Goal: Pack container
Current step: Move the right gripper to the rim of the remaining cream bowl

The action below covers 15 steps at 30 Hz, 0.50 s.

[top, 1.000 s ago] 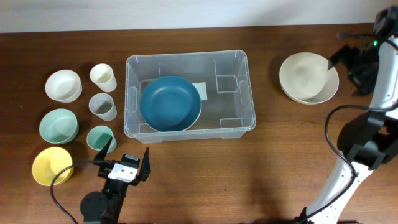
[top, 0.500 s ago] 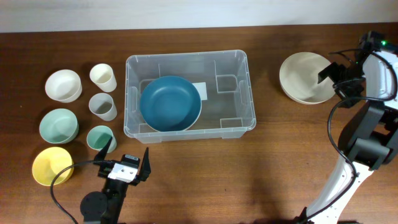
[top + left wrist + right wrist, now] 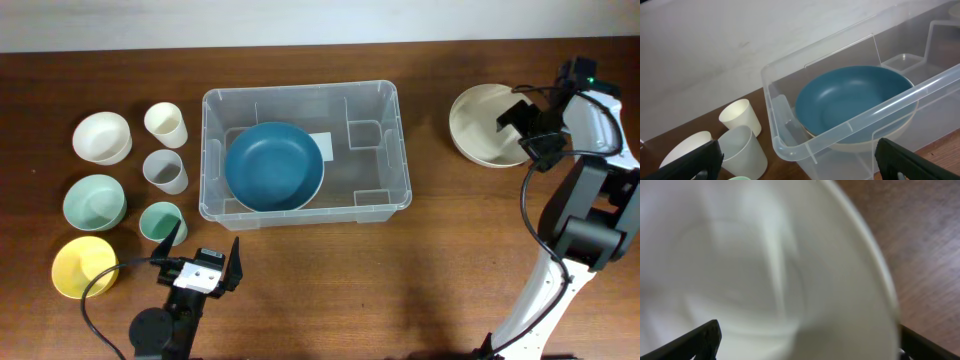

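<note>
Right now the right fingers are spread wide and hold nothing, hanging over the three-o'clock side of the cream bowl. The container lies at nine o'clock from them, well apart, mid-table. Its long axis runs nine to three, and a blue bowl sits inside. The left fingers, equally wide open and empty, hover nearer, with the container at about one o'clock.

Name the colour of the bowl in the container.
Bowl: dark blue inside, best seen overhead.
</note>
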### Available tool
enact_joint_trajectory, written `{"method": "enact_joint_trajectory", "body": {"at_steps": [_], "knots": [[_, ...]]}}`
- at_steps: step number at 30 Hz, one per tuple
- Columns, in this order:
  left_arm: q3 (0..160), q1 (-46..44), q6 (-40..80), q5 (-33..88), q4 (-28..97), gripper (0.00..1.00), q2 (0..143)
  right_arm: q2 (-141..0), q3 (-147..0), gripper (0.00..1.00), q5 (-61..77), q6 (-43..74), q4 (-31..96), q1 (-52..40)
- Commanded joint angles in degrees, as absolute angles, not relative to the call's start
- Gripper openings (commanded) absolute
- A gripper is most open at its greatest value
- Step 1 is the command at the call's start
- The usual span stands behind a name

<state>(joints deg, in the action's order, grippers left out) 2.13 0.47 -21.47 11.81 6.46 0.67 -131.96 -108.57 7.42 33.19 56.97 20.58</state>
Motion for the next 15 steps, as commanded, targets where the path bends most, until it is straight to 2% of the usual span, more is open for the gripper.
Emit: {"method": "enact_joint_trajectory", "body": {"at_steps": [1,6,8,9,11,15], "knots": [[1.8,0.7,-22.0,12.1,6.5,0.99,0.3,-131.6,-107.2,0.98,7.7,33.3,56.1,20.2],[1.8,0.7,-22.0,12.1,6.5,0.99,0.3,-131.6,-106.3,0.87,6.8,33.3,55.6,20.3],[1.8,0.7,-22.0,12.1,6.5,0.99,0.3,-131.6,-105.9,0.77,6.8,33.3,55.4,20.3],[1.8,0.7,-22.0,12.1,6.5,0.99,0.3,-131.6,-105.8,0.68,6.8,33.3,55.4,20.3],[1.8,0.7,-22.0,12.1,6.5,0.99,0.3,-131.6,-105.8,0.56,6.8,33.3,55.4,20.3],[1.8,0.7,-22.0,12.1,6.5,0.99,0.3,-131.6,-105.8,0.41,6.8,33.3,55.4,20.3]]}}
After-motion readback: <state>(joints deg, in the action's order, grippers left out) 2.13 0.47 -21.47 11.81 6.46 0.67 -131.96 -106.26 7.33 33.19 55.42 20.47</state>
